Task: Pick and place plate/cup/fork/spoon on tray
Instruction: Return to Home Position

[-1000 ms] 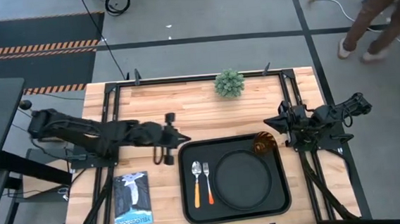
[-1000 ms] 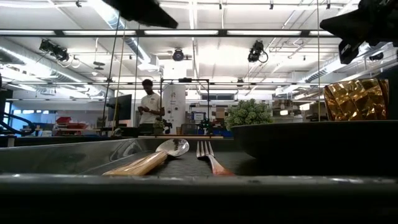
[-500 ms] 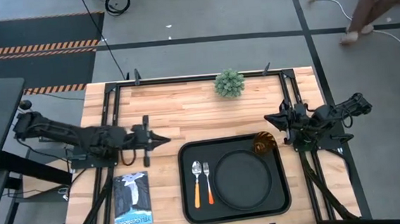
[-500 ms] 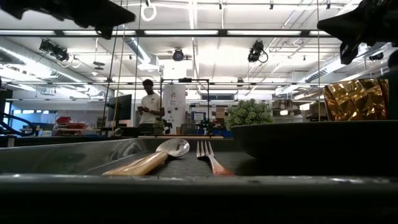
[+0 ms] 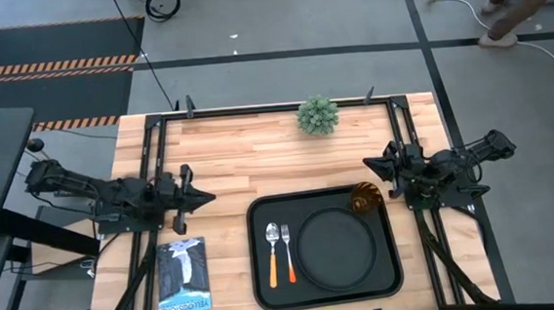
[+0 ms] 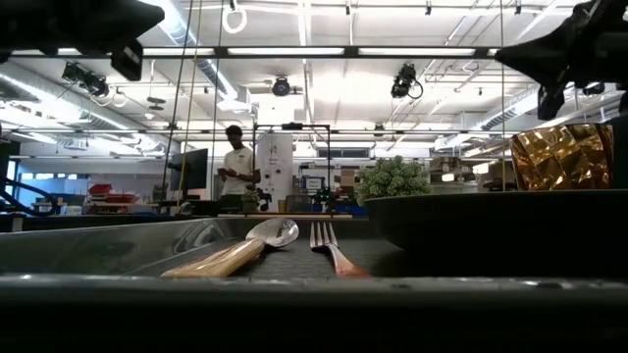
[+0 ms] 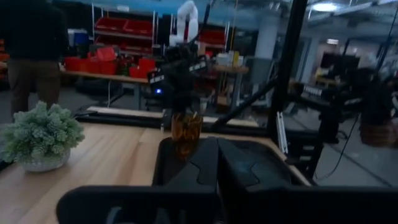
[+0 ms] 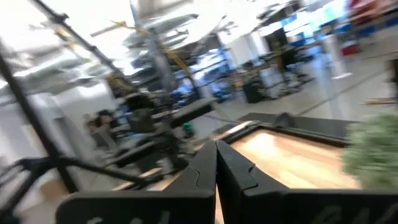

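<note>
Plate [image 5: 336, 248], cup [image 5: 363, 198], fork [image 5: 288, 252] and spoon [image 5: 273, 254] are sitting on the tray [image 5: 263, 291] — both tools, left [image 5: 205, 194] and right [image 5: 371, 164], are hanging closed over the worktop [image 5: 258, 156].

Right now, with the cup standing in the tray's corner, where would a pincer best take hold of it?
Grip the cup across its upright side walls near the rim, coming straight down. It stands in the tray's far right corner, the plate close beside it, so a sideways approach looks cramped.
</note>
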Motion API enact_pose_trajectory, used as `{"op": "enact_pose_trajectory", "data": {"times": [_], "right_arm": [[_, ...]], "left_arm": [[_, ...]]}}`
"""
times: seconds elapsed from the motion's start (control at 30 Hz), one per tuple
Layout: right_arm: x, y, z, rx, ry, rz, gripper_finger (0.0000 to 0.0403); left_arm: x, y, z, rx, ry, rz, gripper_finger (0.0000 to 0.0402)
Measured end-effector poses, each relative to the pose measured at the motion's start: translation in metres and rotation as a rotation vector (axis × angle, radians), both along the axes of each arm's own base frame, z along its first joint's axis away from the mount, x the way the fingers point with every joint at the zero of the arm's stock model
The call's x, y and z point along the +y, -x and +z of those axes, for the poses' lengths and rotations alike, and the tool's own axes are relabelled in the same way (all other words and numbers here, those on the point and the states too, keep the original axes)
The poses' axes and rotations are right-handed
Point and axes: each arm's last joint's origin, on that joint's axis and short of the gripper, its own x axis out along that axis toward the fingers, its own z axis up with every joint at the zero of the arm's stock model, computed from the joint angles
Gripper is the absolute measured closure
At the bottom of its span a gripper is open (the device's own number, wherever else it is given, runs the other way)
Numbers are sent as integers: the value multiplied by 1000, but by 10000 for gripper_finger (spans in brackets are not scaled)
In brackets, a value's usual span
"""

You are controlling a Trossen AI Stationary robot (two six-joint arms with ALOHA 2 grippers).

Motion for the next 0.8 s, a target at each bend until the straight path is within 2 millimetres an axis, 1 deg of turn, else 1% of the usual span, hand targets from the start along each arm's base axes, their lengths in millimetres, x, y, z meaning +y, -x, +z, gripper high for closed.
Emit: {"op": "enact_pose_trajectory", "data": {"times": [0.17, 0.3, 0.47, 0.6, 0.8], "right_arm": [[-4, 1, -5, 64, 6, -154, 390], [-6, 1, -6, 85, -13, -245, 383], [-6, 1, -7, 142, 96, -270, 381], [-6, 1, -7, 182, 197, -289, 383], [-6, 1, -7, 193, 230, -287, 384]], "left_arm": [[4, 13, -10, -60, 26, -7, 398], [6, 21, -16, -95, 32, -7, 398], [8, 28, -19, -97, -9, -8, 398], [9, 35, -17, -134, -46, -40, 398], [9, 36, -16, -151, -106, -58, 399]]}}
